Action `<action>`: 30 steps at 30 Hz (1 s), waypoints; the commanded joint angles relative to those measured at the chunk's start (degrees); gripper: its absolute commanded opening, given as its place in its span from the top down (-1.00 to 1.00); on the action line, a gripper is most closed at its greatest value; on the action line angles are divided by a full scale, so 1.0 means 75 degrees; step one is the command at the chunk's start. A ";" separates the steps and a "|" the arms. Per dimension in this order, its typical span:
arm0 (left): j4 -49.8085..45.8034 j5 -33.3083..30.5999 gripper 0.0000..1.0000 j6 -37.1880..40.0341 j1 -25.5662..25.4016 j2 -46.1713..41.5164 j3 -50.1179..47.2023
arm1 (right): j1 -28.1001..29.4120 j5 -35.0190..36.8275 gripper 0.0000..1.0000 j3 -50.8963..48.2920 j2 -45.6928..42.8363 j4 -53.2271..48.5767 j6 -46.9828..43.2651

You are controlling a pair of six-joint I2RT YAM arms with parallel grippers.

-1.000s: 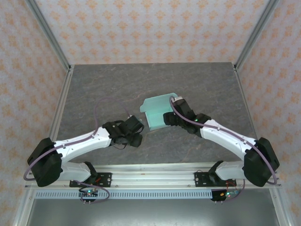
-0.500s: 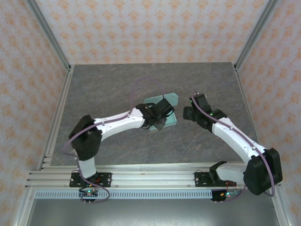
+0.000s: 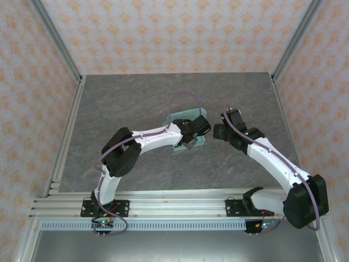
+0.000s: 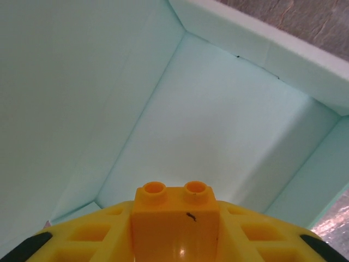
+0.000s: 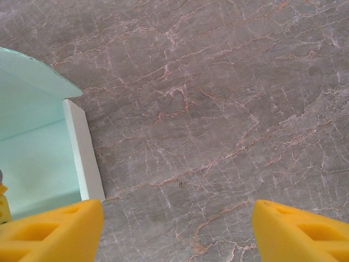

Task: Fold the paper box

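The paper box (image 3: 184,115) is pale mint card, partly folded, lying open at the middle of the table. My left gripper (image 3: 192,136) reaches into it. In the left wrist view its yellow fingers (image 4: 82,236) are opening around a small orange block (image 4: 174,215) with two studs, and the box's floor and raised walls (image 4: 218,120) lie close ahead. My right gripper (image 3: 219,131) hovers just right of the box. It is open (image 5: 177,224) above bare table, with the box's white-edged side wall (image 5: 82,147) at the left of its view.
The table (image 3: 125,98) is grey marbled stone, fenced by metal rails (image 3: 68,131) at the left and right. Patterned walls stand behind. Bare table (image 5: 218,109) lies under and to the right of the right gripper.
The left arm swung from the near left across to the box and put its gripper into it. The right gripper drew back from the box to the right.
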 commanded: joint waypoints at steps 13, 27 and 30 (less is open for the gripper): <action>0.0479 0.0490 -0.06 -0.0483 0.0029 -0.1879 -0.0741 | -0.0023 0.0158 -0.46 0.0080 -0.0121 -0.0029 -0.0233; 0.1493 0.1578 -0.24 -0.1774 0.1436 -0.5347 -0.3841 | -0.0116 -0.1297 -0.62 -0.0483 0.0019 0.2769 -0.2307; 0.1752 0.2029 -0.31 -0.1676 0.1958 -0.5712 -0.4358 | -0.0428 -0.2123 -0.63 -0.0370 0.0457 0.3127 -0.2688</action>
